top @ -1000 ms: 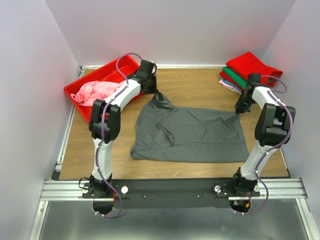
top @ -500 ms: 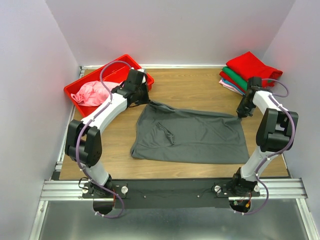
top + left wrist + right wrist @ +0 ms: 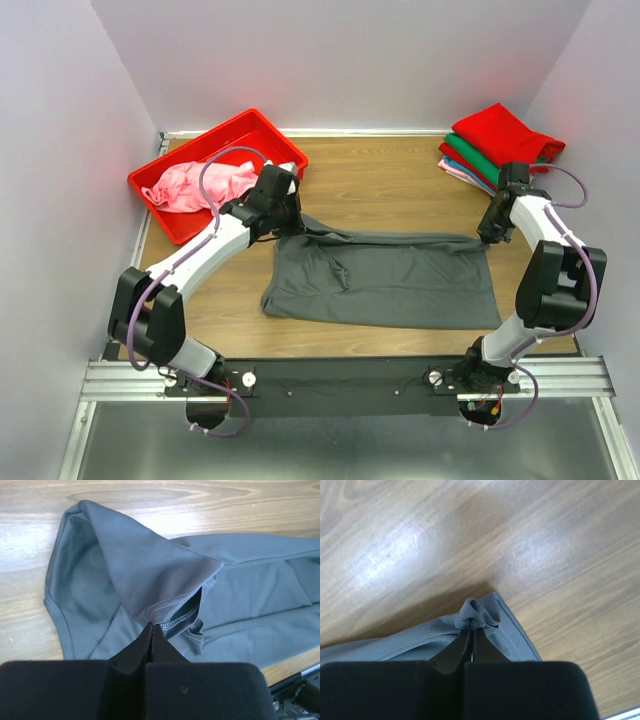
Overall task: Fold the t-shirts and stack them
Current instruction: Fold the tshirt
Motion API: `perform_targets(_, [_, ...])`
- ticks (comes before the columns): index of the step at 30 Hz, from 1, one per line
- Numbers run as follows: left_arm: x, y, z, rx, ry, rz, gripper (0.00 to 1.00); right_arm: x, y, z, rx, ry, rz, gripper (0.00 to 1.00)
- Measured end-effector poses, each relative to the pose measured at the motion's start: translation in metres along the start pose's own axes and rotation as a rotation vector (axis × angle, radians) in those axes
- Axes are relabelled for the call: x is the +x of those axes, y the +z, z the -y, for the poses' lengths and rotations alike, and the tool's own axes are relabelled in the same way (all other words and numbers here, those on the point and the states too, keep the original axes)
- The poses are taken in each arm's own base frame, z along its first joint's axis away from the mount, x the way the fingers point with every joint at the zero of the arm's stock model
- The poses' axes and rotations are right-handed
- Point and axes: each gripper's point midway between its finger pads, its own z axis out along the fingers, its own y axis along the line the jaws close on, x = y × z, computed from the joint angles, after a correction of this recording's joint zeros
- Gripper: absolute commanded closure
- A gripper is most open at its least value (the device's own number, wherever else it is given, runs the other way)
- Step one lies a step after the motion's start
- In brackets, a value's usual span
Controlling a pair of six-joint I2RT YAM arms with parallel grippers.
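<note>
The dark grey t-shirt point(image 3: 390, 280) lies spread on the wooden table, its far edge lifted and folding toward the near side. My left gripper point(image 3: 290, 222) is shut on its far left corner; in the left wrist view point(image 3: 151, 626) the hem is pinched between the closed tips. My right gripper point(image 3: 488, 234) is shut on the far right corner, bunched at the tips in the right wrist view point(image 3: 472, 628). A pink t-shirt point(image 3: 195, 185) lies in the red bin point(image 3: 240, 130). Folded red, green and pale pink t-shirts point(image 3: 495, 140) are stacked at the far right.
The red plastic bin stands at the far left corner, close behind my left arm. The stack of folded shirts sits just behind my right arm. White walls close in the table on three sides. A metal rail point(image 3: 350, 375) runs along the near edge.
Both grippers have moved toward the near side with the shirt's far edge. The left one rose from near the bin, and the raised peak of cloth has flattened into a fold.
</note>
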Motion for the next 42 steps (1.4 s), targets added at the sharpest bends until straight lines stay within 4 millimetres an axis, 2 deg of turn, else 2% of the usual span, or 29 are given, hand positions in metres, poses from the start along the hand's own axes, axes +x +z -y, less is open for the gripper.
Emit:
perform_targets(7, [0.024,-0.02,0.01,0.033,-0.015,-0.008,1.0,0.014,-0.006,0.006,0.0,-0.007,0.003,0.98])
perform_targets(15, [0.044,-0.043,0.006,0.05,-0.07,0.007,1.0,0.027,-0.016,0.013,-0.003,-0.007,0.016,0.97])
perform_targets(21, [0.061,-0.05,0.002,0.053,-0.098,-0.007,1.0,0.034,-0.017,0.016,0.002,-0.009,0.008,0.95])
perform_targets(32, [0.088,-0.057,-0.006,0.061,-0.139,-0.035,1.0,0.033,-0.029,0.019,0.002,-0.005,0.031,0.93])
perform_targets(33, [0.091,-0.057,-0.006,0.064,-0.14,-0.042,0.97,0.033,-0.03,0.02,0.004,-0.006,0.029,0.93])
perform_targets(35, [0.097,-0.058,-0.007,0.069,-0.14,-0.055,0.62,0.036,-0.031,0.022,0.012,-0.008,0.017,0.92])
perform_targets(36, [0.099,-0.059,-0.006,0.077,-0.14,-0.06,0.49,0.039,-0.031,0.023,0.02,-0.01,0.005,0.9])
perform_targets(37, [0.102,-0.061,-0.004,0.088,-0.141,-0.068,0.23,0.041,-0.032,0.024,0.023,-0.012,-0.002,0.76])
perform_targets(38, [0.103,-0.063,-0.003,0.097,-0.143,-0.071,0.12,0.043,-0.033,0.025,0.027,-0.013,-0.009,0.66])
perform_targets(40, [0.106,-0.068,0.001,0.125,-0.144,-0.085,0.05,0.044,-0.037,0.026,0.028,-0.013,-0.016,0.51])
perform_targets(42, [0.107,-0.074,0.005,0.147,-0.139,-0.091,0.05,0.045,-0.044,0.027,0.027,-0.007,-0.019,0.46])
